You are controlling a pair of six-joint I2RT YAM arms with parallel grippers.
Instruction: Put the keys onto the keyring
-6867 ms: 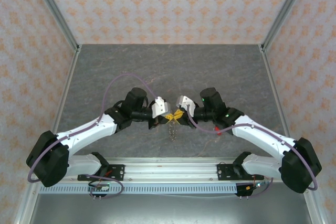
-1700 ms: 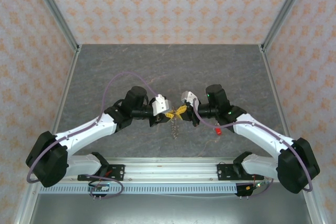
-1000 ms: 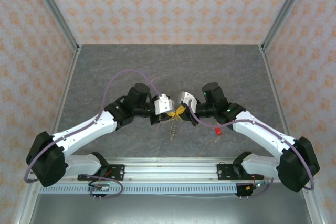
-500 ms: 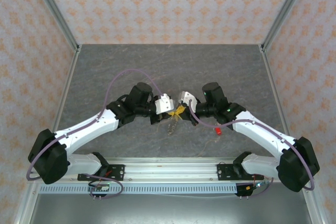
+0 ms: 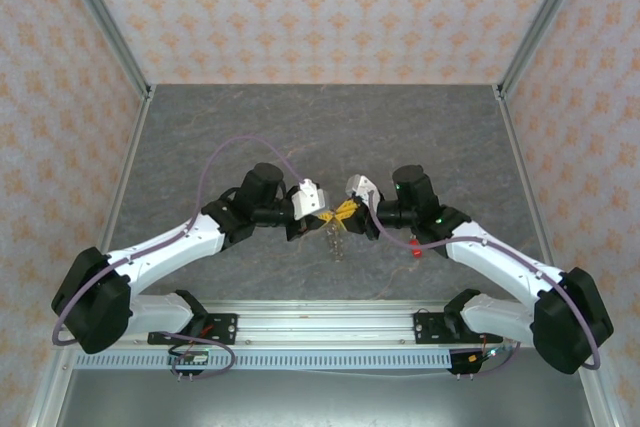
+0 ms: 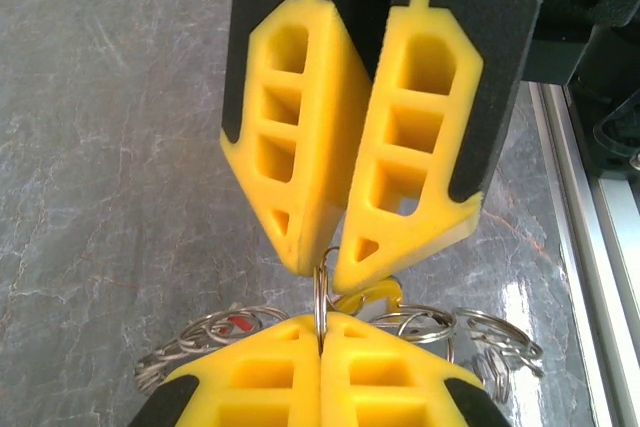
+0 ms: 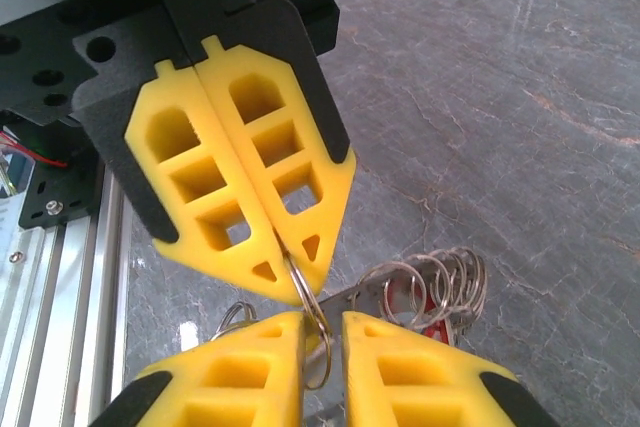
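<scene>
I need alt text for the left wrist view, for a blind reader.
Left gripper, shut, pinches a thin metal ring edge-on; the right gripper faces it from across, jaws slightly apart. More wire rings cluster behind, over a grey table.

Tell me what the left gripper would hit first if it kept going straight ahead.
Likely the right gripper, facing the left gripper almost tip to tip; only the split ring it pinches lies between.

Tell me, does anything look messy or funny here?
Yes. The small wire rings in the middle are bunched in a tangle, and a little red piece lies off alone on the grey table beside the right arm.
</scene>
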